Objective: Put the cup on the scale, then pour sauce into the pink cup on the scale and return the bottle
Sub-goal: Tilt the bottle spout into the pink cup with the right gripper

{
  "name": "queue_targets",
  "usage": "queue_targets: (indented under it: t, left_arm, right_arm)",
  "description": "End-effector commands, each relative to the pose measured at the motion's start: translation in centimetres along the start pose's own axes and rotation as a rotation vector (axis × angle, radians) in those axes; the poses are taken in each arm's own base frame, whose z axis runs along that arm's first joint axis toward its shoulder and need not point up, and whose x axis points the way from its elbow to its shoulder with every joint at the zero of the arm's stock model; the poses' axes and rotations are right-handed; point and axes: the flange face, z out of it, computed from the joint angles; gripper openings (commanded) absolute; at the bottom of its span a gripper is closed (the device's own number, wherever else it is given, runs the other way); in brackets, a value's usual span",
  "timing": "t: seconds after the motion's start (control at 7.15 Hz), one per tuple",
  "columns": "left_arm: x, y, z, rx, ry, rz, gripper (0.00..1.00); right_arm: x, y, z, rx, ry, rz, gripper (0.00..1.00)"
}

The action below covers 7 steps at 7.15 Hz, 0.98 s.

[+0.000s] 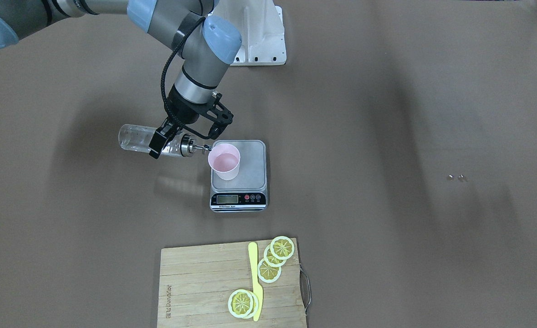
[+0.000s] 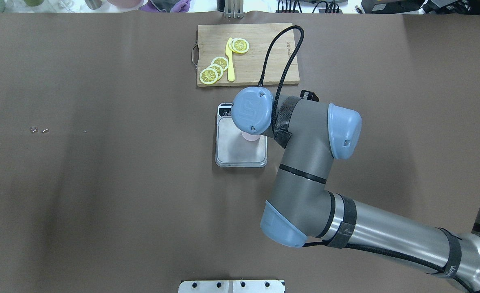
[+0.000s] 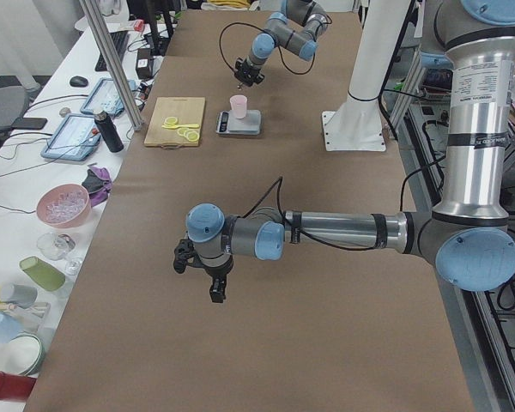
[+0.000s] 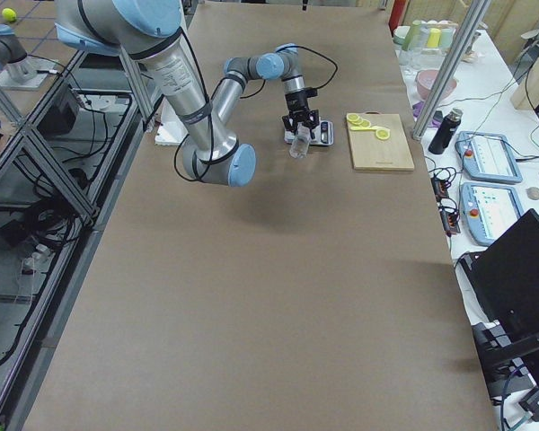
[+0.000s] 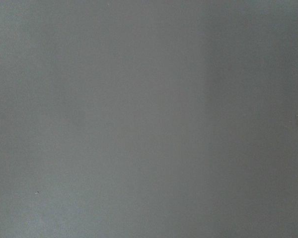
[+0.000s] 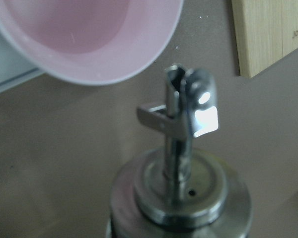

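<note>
Jaws of the right gripper [image 1: 160, 145] are clamped across the body of the bottle [image 1: 134, 139], holding it on its side well above the table. Whether the left gripper [image 3: 202, 279] is open or closed I cannot tell; it hangs over bare table well away from the work, and its wrist camera shows only brown surface. Farthest out ahead of the right jaws, beyond everything else, is the wooden cutting board [image 1: 195, 282] with its lemon slices [image 1: 268, 269]. Much nearer, just past the bottle's cap end, sits the scale [image 1: 253, 165], and the cup [image 1: 225, 163] stands upright on the corner of its platform closest to the jaws. So I read the cup step as done and the pour as the step in hand, probably only at its start. The spout [image 1: 200, 147] reaches from the jaws to the near rim of the cup, and the right wrist view shows its tip right at that rim. I see no stream leaving it. The glass looks almost clear through, and I can make out no sauce for sure inside the pink wall. Next I would move the spout further in over the rim without clipping the cup, keep the bottle tipped to pour, and only then set it down on the table.
</note>
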Motion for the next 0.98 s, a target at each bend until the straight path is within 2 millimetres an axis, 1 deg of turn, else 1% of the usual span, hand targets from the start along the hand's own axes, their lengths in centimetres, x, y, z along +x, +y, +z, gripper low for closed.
queue_targets:
  t: [0.0,0.28,0.56,0.84]
  left_arm:
    - [0.0,0.0,0.0,0.001,0.001,-0.001,0.98]
    - [0.0,0.0,-0.1,0.002,0.001,-0.002,0.98]
    - [-0.1,0.1,0.0,0.000,0.001,-0.003,0.98]
    - [-0.1,0.1,0.0,0.000,0.001,-0.001,0.98]
  right_arm:
    - [0.3,-0.9,-1.1,-0.015,0.015,-0.004,0.29]
    - [0.2,-2.4,-0.7,-0.047,0.018,-0.010,0.29]
    - [0.2,-2.3,-0.7,-0.069,0.020,-0.014,0.29]
    - [0.4,-2.8,-1.6,-0.108,0.031,-0.023,0.29]
